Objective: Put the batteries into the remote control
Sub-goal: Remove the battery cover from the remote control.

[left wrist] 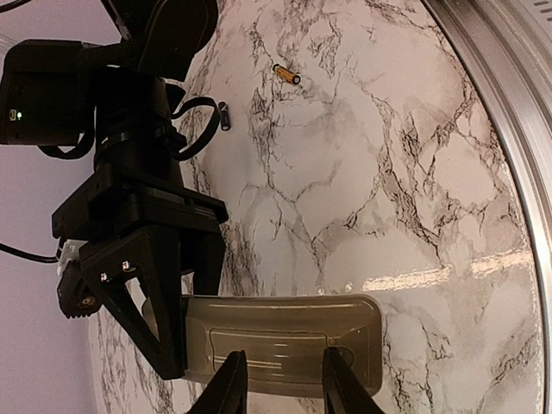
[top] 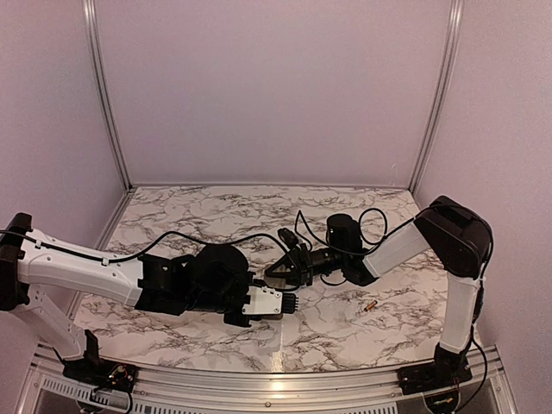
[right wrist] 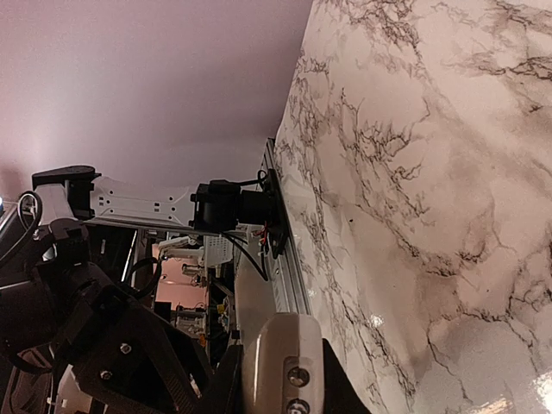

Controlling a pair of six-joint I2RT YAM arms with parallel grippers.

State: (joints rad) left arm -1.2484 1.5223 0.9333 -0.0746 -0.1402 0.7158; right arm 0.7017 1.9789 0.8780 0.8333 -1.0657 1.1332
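The left gripper [left wrist: 285, 379] is seen with its fingers [left wrist: 228, 388] part-way apart, held over the remote's back near one long edge. They do not grip it. The right gripper [left wrist: 172, 302] is clamped on one end of the remote, which is held off the table [left wrist: 362, 198], grey back toward the left wrist camera. A cover [left wrist: 276, 341] appears to be in place on that back.

The gold battery [left wrist: 286, 74] and the black battery [left wrist: 224, 115] lie on the table to the right of the remote, well apart from it and near each other.

Several risks are judged from here. The remote is carried by one end only and could tilt or slip out. The cover must be slid off first, and a push on it could twist the remote in the right jaws. The batteries are thin and round, so a glancing touch could send them rolling across the smooth marble.
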